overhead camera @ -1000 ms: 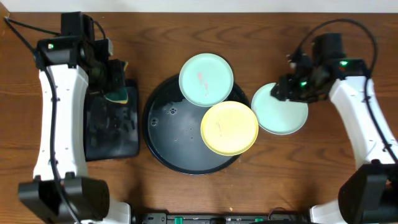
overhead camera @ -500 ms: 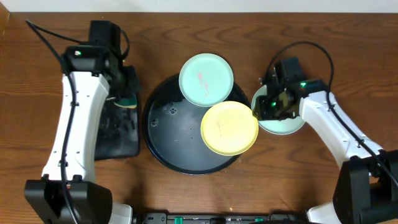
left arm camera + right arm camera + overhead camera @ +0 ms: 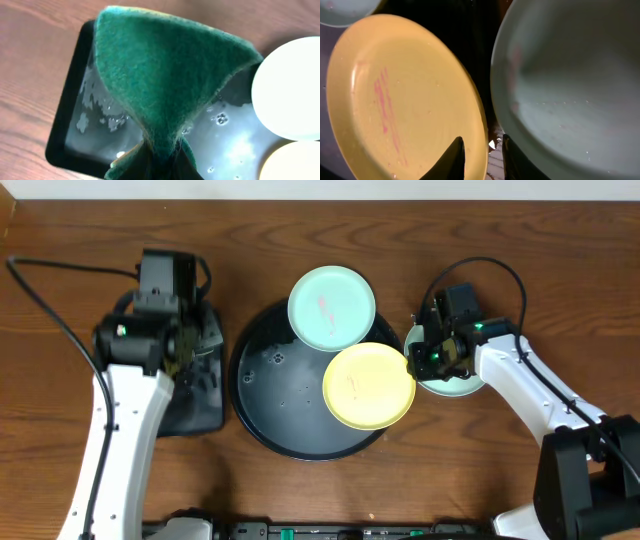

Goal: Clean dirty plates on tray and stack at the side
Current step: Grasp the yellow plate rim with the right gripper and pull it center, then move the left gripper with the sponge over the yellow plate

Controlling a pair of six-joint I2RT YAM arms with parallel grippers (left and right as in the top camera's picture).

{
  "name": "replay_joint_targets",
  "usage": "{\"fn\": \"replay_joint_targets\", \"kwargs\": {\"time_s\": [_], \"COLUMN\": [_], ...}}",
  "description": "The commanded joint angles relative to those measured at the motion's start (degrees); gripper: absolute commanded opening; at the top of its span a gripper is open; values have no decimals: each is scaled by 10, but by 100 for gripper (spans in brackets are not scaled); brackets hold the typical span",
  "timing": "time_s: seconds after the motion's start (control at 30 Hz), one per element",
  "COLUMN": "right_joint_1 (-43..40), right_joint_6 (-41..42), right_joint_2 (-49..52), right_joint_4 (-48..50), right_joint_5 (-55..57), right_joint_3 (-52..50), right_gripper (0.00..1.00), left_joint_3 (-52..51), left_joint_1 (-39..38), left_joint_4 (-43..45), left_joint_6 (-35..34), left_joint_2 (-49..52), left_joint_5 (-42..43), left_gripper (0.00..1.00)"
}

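Note:
The round black tray [image 3: 265, 385] is wet and holds a pale yellow plate [image 3: 368, 385] with a pink smear. A mint plate [image 3: 332, 307] with a pink smear rests on the tray's far rim. A second mint plate [image 3: 452, 386] lies on the table to the right. My right gripper [image 3: 418, 360] is open. In the right wrist view its fingers [image 3: 482, 150] straddle the right rim of the yellow plate [image 3: 405, 90], next to the mint plate [image 3: 570, 85]. My left gripper [image 3: 162, 167] is shut on a green sponge [image 3: 165, 75] above the rectangular tray.
A smaller black rectangular tray [image 3: 195, 415] holding water sits left of the round tray, under my left arm; it also shows in the left wrist view [image 3: 70, 125]. Bare wooden table [image 3: 500, 470] lies in front and to the right.
My right gripper moved left from over the table's mint plate to the yellow plate's right rim. My left arm swung nearer over the rectangular tray, still holding the sponge.

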Motion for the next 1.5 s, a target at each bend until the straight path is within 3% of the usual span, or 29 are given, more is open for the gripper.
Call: {"fn": "replay_joint_targets", "kwargs": {"time_s": [0.0, 0.4, 0.57, 0.77, 0.9, 1.03, 1.17, 1.47], "right_joint_1": [5, 5, 5, 11, 37, 78, 116, 183], "right_joint_6": [-9, -9, -9, 1, 47, 112, 188, 274], "right_joint_2": [19, 43, 50, 48, 45, 45, 45, 51], "right_joint_4": [2, 27, 29, 4, 5, 9, 26, 57], "right_joint_5": [3, 4, 4, -42, -126, -130, -69, 73], "right_joint_3": [-4, -4, -2, 11, 21, 24, 24, 24], "right_gripper": [23, 20, 1, 1, 1, 1, 1, 1], "left_joint_3": [-83, -96, -96, -96, -96, -96, -96, -96], "left_joint_1": [-1, -1, -1, -1, -1, -1, -1, -1], "left_joint_4": [31, 37, 37, 41, 41, 41, 43, 50], "left_joint_6": [-16, -16, -16, -16, -16, -16, -16, -18], "left_joint_2": [-15, -10, -10, -10, -10, -9, -9, 0], "left_joint_5": [-17, -17, -17, -17, -16, -15, -15, -15], "left_gripper": [7, 8, 7, 8, 7, 7, 7, 7]}}
